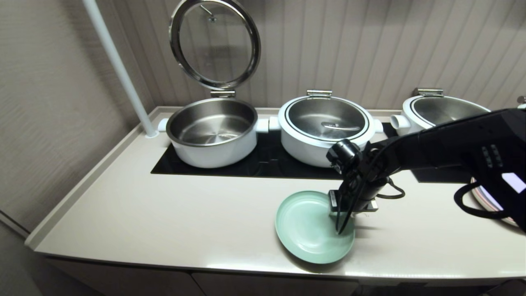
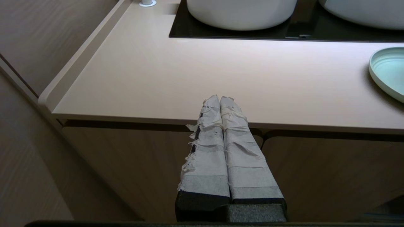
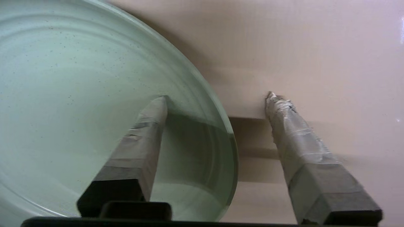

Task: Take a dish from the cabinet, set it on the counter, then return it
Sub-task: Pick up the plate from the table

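The mint-green dish (image 1: 309, 228) is lying flat on the cream-beige counter (image 1: 164, 218), near its front edge and in front of the inset black glass panel (image 1: 263, 162). The right gripper (image 1: 342, 228) is pointing down over the dish's right-hand rim. In the right wrist view its two tape-wrapped fingers (image 3: 143, 138) are standing apart and straddling that rim: one finger is sitting over the inside of the dish (image 3: 79, 104) with its tip near the sloping wall, and the other finger is standing outside the rim, over the bare counter (image 3: 315, 47). The rim is passing between them, and neither finger is visibly pressing on it, so the dish is resting on the counter rather than being gripped.

The left gripper (image 2: 220, 98) is hanging low in front of the cabinet (image 2: 132, 164), its taped fingers (image 2: 206, 151) pressed together and holding nothing; the dish (image 2: 389, 71) is showing well off to the side on the counter (image 2: 221, 78).

On the glass panel an open white pot (image 1: 211, 131) with its glass lid (image 1: 214, 43) raised is standing beside a lidded white pot (image 1: 324, 127).
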You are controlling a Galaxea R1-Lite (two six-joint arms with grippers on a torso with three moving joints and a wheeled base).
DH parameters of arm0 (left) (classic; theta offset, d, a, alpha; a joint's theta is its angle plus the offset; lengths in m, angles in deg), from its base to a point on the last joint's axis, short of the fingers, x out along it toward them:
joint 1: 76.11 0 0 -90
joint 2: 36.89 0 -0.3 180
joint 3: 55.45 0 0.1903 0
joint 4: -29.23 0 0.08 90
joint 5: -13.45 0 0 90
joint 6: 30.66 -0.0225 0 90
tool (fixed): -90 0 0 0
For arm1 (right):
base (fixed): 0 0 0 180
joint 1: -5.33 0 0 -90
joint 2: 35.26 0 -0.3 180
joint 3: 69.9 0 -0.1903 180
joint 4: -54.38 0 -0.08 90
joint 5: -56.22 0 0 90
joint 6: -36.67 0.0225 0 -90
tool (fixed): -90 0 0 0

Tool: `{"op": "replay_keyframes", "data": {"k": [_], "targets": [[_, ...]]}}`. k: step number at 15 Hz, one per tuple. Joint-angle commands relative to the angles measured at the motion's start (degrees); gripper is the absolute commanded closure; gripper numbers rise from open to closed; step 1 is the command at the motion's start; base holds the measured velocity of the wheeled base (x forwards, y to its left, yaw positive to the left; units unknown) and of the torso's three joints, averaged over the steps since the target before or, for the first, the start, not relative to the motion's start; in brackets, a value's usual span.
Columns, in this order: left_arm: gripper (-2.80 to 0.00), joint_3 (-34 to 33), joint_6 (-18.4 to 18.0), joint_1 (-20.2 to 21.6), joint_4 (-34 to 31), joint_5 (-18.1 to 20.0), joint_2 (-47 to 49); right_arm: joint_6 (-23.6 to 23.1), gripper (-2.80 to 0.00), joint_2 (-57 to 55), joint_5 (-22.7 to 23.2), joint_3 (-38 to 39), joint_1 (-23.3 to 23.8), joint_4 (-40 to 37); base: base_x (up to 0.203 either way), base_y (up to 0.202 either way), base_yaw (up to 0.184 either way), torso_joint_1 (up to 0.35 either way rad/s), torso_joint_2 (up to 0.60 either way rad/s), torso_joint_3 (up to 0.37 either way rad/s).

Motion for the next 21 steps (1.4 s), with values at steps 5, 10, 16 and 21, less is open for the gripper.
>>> {"op": "replay_keyframes", "data": {"k": [5,10,16,21], "targets": [[0.00,0.00,0.02,0.00,0.02,0.04,-0.02,0.40,0.00,-0.08,-0.16,-0.65,-0.06,-0.27,0.000,0.000,0.000,0.000,0.00,0.000],[0.00,0.00,0.02,0.00,0.02,-0.05,-0.02,0.50,0.00,0.01,-0.24,-0.82,-0.06,-0.18,0.000,0.000,0.000,0.000,0.00,0.000],[0.00,0.00,0.02,0.00,0.02,-0.05,-0.02,1.85,0.00,1.11,-0.95,-0.73,0.03,-0.53,0.000,0.000,0.000,0.000,0.00,0.000],[0.00,0.00,0.02,0.00,0.02,-0.05,-0.02,3.89,0.00,3.93,-0.95,0.33,0.03,-1.41,0.000,0.000,0.000,0.000,0.00,0.000]]}}
